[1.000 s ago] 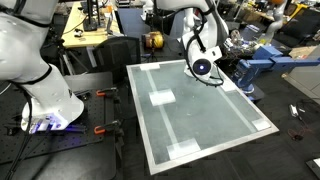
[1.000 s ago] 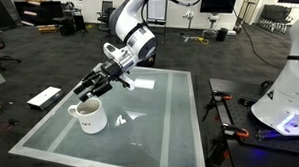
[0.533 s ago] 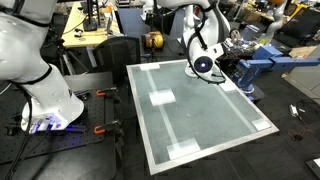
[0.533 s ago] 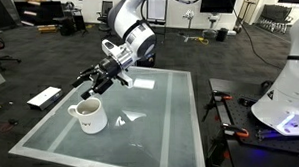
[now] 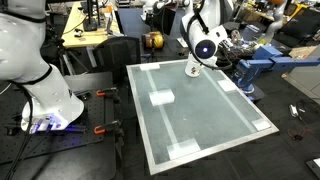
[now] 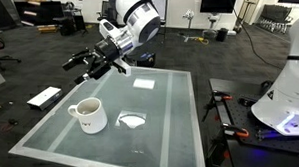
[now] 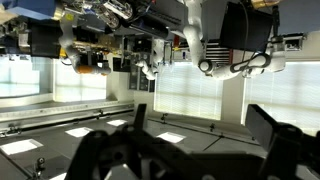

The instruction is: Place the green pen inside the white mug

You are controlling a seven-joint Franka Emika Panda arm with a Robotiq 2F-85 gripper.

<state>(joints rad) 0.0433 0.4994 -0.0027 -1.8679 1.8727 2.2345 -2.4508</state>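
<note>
The white mug (image 6: 88,116) stands upright on the glass table (image 6: 161,123), near its front left corner in that exterior view. Its inside looks pale, and I cannot make out the green pen in any view. My gripper (image 6: 77,64) hangs in the air above and behind the mug, well clear of it. In the wrist view the gripper (image 7: 205,140) shows two dark fingers (image 7: 137,118) spread wide with nothing between them. In an exterior view a small white shape under the wrist (image 5: 192,69) seems to be the mug.
White reflections of the ceiling lights show on the glass (image 6: 134,119) (image 6: 142,82) (image 5: 160,97). A second white robot base (image 5: 45,100) stands beside the table, also seen in an exterior view (image 6: 285,99). Desks and lab equipment stand around the room.
My gripper has risen from just above the mug almost straight up. The mug has not moved.
</note>
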